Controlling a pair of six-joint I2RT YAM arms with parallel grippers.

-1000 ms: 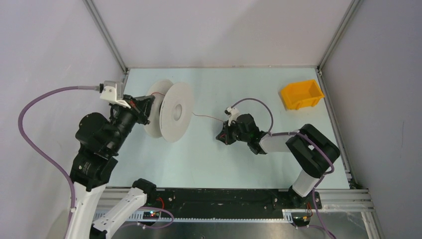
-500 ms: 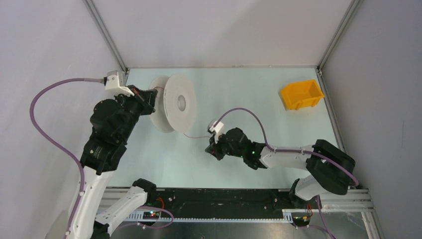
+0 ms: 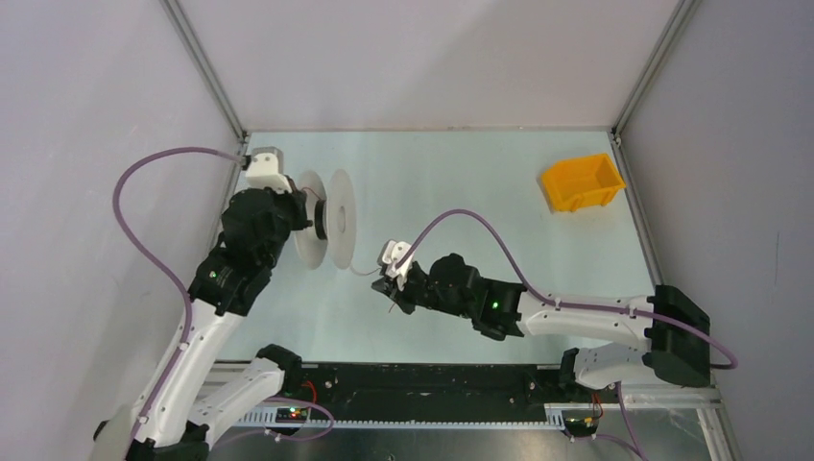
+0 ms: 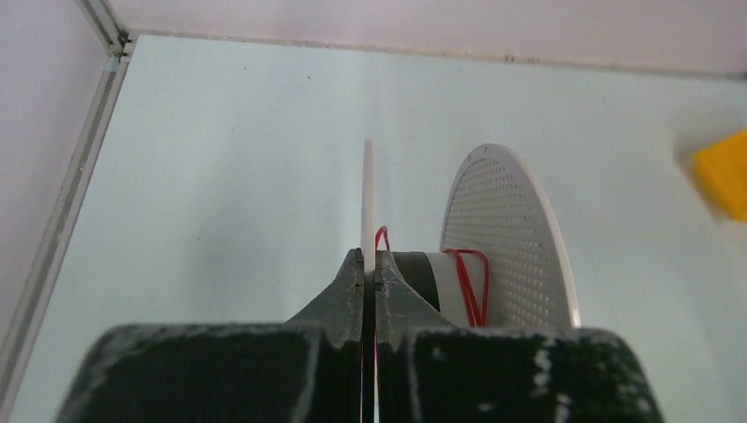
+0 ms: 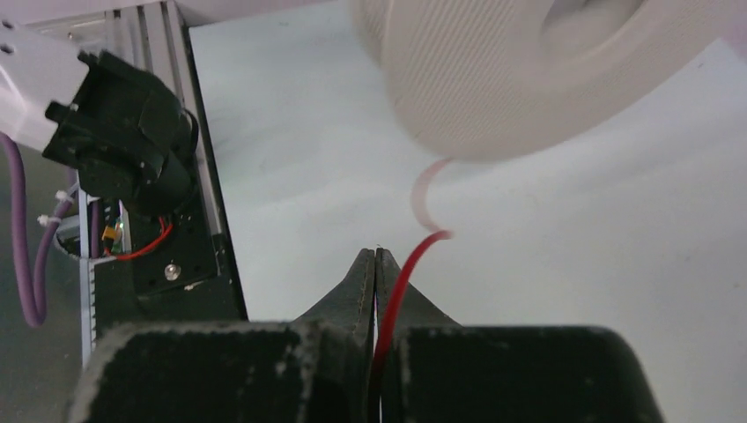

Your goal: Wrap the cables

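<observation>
The pale grey spool [image 3: 327,220] is held up in the air above the table's left. My left gripper [image 3: 309,213] is shut on its near flange [image 4: 368,198]; the perforated far flange [image 4: 511,238] and the hub [image 4: 445,286] with a few red cable turns [image 4: 474,291] show in the left wrist view. The thin red cable [image 3: 363,272] runs from the spool to my right gripper [image 3: 392,288], which is shut on it. In the right wrist view the cable [image 5: 405,273] passes between the closed fingers [image 5: 357,282], with the blurred spool [image 5: 520,70] above.
A yellow bin [image 3: 582,182] sits at the table's back right. Aluminium frame posts stand at the back corners. The black base rail [image 3: 422,384] lies along the near edge, and shows in the right wrist view [image 5: 141,176]. Lilac arm cables [image 3: 480,226] loop above the table.
The left arm has turned the spool so it now shows edge-on and has shifted slightly right. The right gripper has moved left and nearer with the cable, toward the spool.
</observation>
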